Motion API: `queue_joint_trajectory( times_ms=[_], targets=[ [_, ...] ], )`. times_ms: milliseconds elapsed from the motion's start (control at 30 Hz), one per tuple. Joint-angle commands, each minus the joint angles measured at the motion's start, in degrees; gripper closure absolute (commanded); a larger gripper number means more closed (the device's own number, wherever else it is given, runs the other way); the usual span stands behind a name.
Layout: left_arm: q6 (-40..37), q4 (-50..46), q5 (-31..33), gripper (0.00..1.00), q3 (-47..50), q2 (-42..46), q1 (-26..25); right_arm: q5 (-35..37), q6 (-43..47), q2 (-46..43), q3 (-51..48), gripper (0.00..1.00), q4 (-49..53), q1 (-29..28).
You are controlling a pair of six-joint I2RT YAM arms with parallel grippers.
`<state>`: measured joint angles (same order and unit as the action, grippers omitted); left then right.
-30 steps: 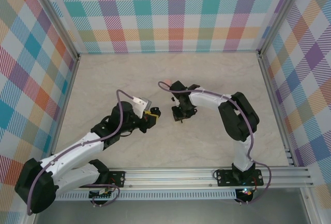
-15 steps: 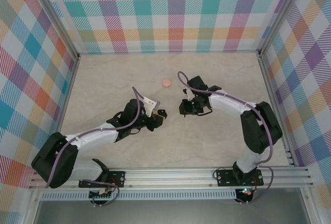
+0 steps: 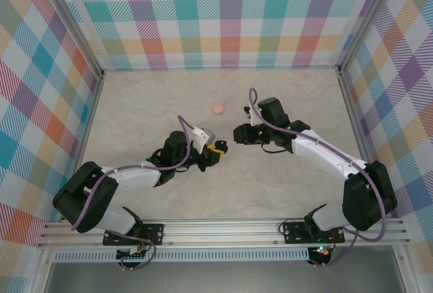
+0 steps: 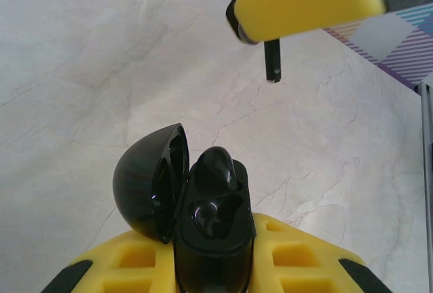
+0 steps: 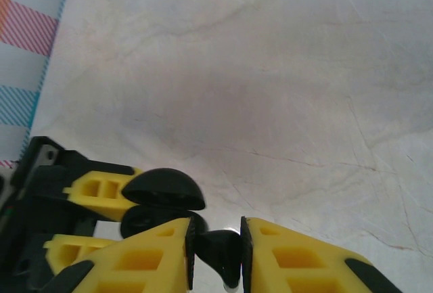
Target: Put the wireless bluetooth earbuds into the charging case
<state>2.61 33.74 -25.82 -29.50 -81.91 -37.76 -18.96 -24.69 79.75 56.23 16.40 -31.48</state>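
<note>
While left gripper (image 3: 215, 152) grips open case (image 4: 203, 205), right gripper (image 5: 215, 240) pinches black earbud (image 4: 272, 60)

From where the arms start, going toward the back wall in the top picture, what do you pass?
First the left hand holding the open black case → the right hand pinching a black earbud → the pink round case.

Arms: two, left arm (image 3: 128, 178) and right arm (image 3: 325, 154). Hands: two, left hand (image 3: 215, 152) and right hand (image 3: 238, 134). Charging cases: two, one black case (image 4: 206, 235) with lid open, one round pink case (image 3: 218, 108). Black earbuds: two, pinched earbud (image 5: 220, 252) in right hand, seated earbud (image 4: 215, 166) in black case. Empty slots in black case: one.
</note>
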Motion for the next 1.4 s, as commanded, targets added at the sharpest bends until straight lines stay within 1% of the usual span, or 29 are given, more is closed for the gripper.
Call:
queue_joint_trajectory(
  times_ms=[0, 100, 267, 700, 767, 833, 967, 1067, 1200, 1267, 1367],
  targets=[
    [-1.9, 7.7, -2.4, 0.84, 0.8, -1.3, -0.7, -2.7, -1.1, -2.4, -1.4, 0.73, -6.4, -0.1],
    [-1.0, 9.9, -2.6, 0.84, 0.7, -2.4, -0.6, -2.8, -1.1, -3.7, -2.0, 0.73, -8.3, -0.9],
    [0.6, 11.4, -2.7, 0.84, 0.0, -3.4, -0.6, -0.7, 0.0, -4.4, -1.8, 0.72, -9.2, -2.9],
    [2.5, 10.6, -4.1, 0.84, -2.1, -2.9, -0.7, -0.3, 2.5, -2.9, 0.3, 0.71, -8.5, -5.6],
    [2.4, 9.9, -3.3, 0.85, -2.2, -2.8, -0.7, 1.6, 2.4, -2.9, 0.3, 0.71, -7.8, -5.6],
    [2.3, 7.5, -1.1, 0.85, -2.4, -2.1, -0.7, 4.2, 2.7, -3.1, 0.3, 0.71, -6.6, -5.5],
    [0.5, 4.7, -0.8, 0.84, -1.7, -0.6, -0.7, 6.8, 4.1, -3.4, 1.0, 0.71, -3.5, -5.5],
    [-1.1, 2.9, -0.9, 0.85, -1.3, 0.4, -0.7, 5.6, 5.2, -3.2, 1.8, 0.69, -2.2, -5.5],
    [-3.8, 0.6, -2.3, 0.85, -1.4, 1.0, -0.7, 2.1, 8.2, -0.9, 4.3, 0.65, 1.8, -5.6],
    [-5.7, -2.1, -4.3, 0.85, -2.6, 0.9, -0.7, 0.5, 9.5, 0.6, 5.5, 0.64, 3.8, -5.7],
    [-8.2, -7.5, -5.4, 0.85, -5.2, 0.6, -0.7, -2.0, 10.6, 2.1, 6.4, 0.64, 5.5, -5.9]
  ],
)
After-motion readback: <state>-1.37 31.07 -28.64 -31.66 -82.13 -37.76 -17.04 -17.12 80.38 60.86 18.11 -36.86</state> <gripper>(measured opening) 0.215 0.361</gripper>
